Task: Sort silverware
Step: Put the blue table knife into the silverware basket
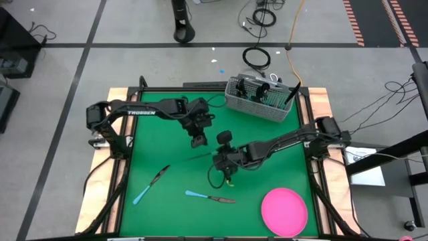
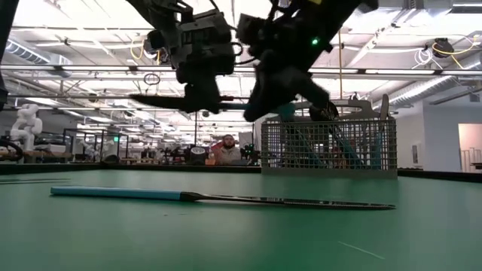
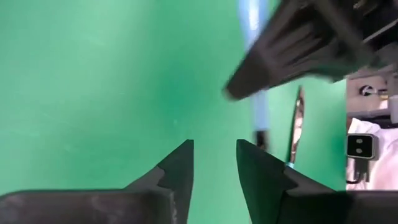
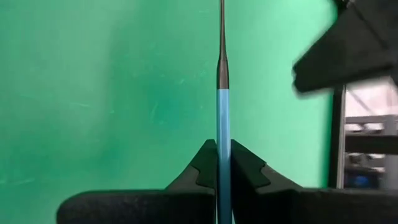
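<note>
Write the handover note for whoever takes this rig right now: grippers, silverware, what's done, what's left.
Right gripper: shut on a blue-handled utensil, held above mid-table; its head type can't be told.
Left gripper: open, empty, close beside the right one, above the green table.
Caddy at the far right edge: some silverware already stands in it.
On the mat: one piece at front left, one at front centre.
Pink plate at front right, nothing on it.
Done: part of the set is in the caddy. Left: place the held piece, then likely the two on the mat.
</note>
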